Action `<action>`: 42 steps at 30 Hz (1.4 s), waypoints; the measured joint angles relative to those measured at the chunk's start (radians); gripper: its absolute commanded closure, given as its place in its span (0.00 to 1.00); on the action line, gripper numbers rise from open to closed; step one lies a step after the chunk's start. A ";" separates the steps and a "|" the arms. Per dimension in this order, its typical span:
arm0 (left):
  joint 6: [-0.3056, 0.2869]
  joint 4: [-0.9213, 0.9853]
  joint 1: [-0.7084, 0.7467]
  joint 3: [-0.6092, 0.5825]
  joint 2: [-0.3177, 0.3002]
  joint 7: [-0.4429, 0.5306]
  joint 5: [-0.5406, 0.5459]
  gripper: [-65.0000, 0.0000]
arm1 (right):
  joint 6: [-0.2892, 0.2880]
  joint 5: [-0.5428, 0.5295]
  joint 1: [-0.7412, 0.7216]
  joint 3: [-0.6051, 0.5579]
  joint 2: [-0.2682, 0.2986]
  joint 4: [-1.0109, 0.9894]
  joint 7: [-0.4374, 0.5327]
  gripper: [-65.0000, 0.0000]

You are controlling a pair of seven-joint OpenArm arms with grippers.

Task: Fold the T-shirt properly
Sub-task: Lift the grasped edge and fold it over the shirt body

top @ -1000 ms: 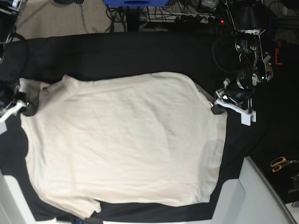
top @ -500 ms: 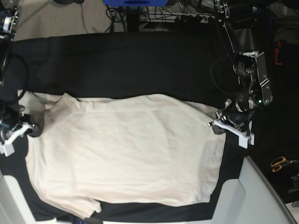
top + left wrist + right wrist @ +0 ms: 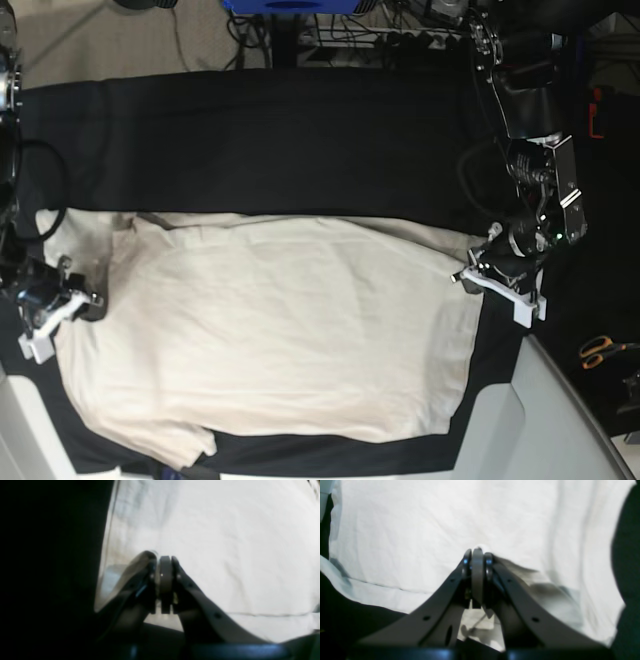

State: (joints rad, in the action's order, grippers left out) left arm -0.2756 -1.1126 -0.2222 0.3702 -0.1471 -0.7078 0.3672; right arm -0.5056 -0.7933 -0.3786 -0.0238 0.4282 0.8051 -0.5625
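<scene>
Jaws of left gripper (image 3: 163,576) pressed together, pinching edge of the T-shirt (image 3: 280,330); in base view gripper (image 3: 478,270) at the cloth's right edge. Jaws of right gripper (image 3: 477,565) likewise pressed together on a small raised pinch of the same cloth; in base view (image 3: 78,300) at the left edge, near a sleeve. T-shirt spread broad across the black surface (image 3: 290,140), cream, lightly wrinkled, upper edge folded over toward the middle with a rumpled fold line running left to right. Short sleeve sticking out at lower left, another bunched at upper left. Edge of the folded layer visible in both wrist views, running across beneath the jaws. Black cloth of the surface bare above the shirt. Orange-handled scissors (image 3: 600,350) well apart at far right, off the cloth. Cables and blue object (image 3: 290,6) beyond the far edge.
</scene>
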 measured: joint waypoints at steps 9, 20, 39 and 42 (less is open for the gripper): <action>-0.001 0.000 -0.018 0.001 0.002 0.015 -0.076 1.00 | -0.002 -0.004 -0.042 -0.046 -0.001 -0.061 0.067 1.00; -0.002 0.126 -0.033 -0.092 -0.025 0.153 -0.076 1.00 | -0.037 -0.004 -0.045 -0.046 -0.001 -0.061 0.118 1.00; -0.001 0.138 -0.064 -0.090 -0.048 0.229 -0.076 1.00 | -0.037 -0.003 -0.056 -0.045 -0.001 -0.101 0.205 1.00; -0.002 0.138 -0.062 -0.090 -0.047 0.229 -0.076 1.00 | -0.036 -0.003 -0.059 -0.042 0.000 -0.123 0.205 1.00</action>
State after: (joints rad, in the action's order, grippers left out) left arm -0.2771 -0.9749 -0.2844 0.2806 -0.1936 -0.4786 0.2916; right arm -0.5415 -0.7963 -0.4377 -0.0654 0.4278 0.6819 -0.3573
